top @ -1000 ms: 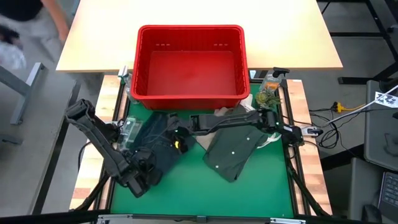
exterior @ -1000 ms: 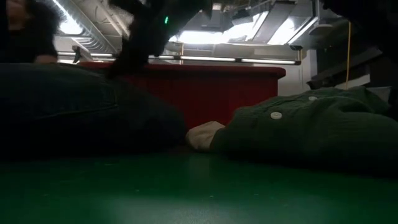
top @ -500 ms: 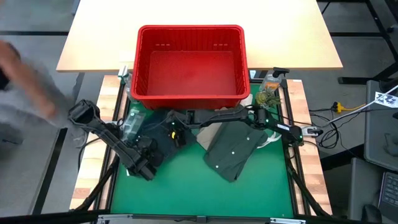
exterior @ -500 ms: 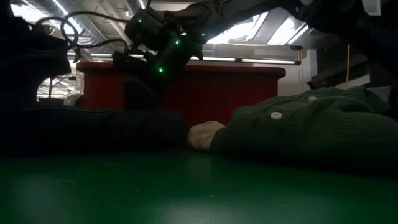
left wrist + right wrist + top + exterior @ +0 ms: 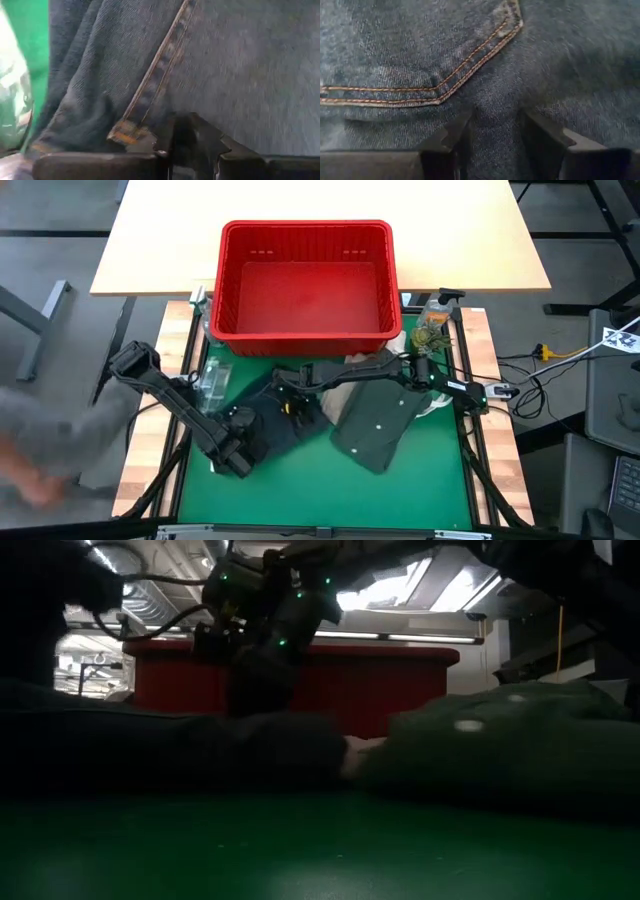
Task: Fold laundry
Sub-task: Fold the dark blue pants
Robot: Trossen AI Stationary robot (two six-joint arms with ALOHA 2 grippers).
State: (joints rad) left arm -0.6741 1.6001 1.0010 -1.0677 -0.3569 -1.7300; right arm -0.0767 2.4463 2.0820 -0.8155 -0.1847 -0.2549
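High view: the dark blue denim jeans [image 5: 262,418] lie bunched on the green mat [image 5: 320,490] of the worktop, left of centre and just in front of the red slatted basket [image 5: 305,280]. Beside them to the right, touching or nearly so, lies the olive-green buttoned shirt [image 5: 375,420], spread flat with pale buttons showing. A clear plastic bottle [image 5: 214,380] lies at the mat's left edge, near the jeans, and a spray bottle [image 5: 435,315] stands at the basket's right corner.

The left gripper [image 5: 240,462] sits low at the near-left edge of the jeans. In the left wrist view its fingers [image 5: 200,137] are drawn nearly together against the denim by a stitched seam [image 5: 160,75], with fabric pinched between them, so it is gripping the jeans. The right gripper [image 5: 285,395] reaches across from the right over the shirt and rests on the far side of the jeans. In the right wrist view its fingers [image 5: 452,135] stand apart with a ridge of denim rising between them below a pocket's orange double stitching [image 5: 445,82]; whether they clamp that fold I cannot tell.

In the low view the jeans [image 5: 170,745] form a dark mound on the left, the shirt [image 5: 500,750] a mound on the right, the basket [image 5: 400,680] behind both.
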